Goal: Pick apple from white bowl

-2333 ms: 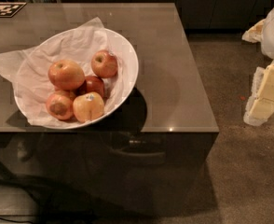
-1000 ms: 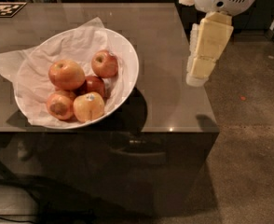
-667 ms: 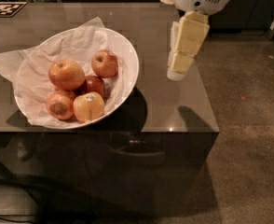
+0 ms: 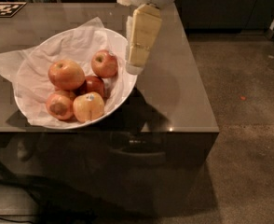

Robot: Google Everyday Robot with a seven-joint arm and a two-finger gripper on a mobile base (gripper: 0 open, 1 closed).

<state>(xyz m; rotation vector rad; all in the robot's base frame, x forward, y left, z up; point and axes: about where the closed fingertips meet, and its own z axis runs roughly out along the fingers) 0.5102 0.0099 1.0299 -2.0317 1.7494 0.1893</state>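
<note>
Now the gripper (image 4: pixel 136 65) has swung in over the white bowl (image 4: pixel 121 95) rim, its jaws wide open, the apple (image 4: pixel 66 74) still unreached.

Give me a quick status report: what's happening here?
Gripper over right rim of the white bowl, touching no fruit. Apple at bowl's left, untouched. Smaller red apple sits between them.

My gripper (image 4: pixel 136 68) is hovering above the glossy brown table (image 4: pixel 188 97). Sticker apple (image 4: pixel 88 107) is sitting in front, small red apple (image 4: pixel 104 63) behind, crumpled paper (image 4: pixel 6 62) spilling left. Marker tag (image 4: pixel 5 8) is lying at the far-left corner.
</note>
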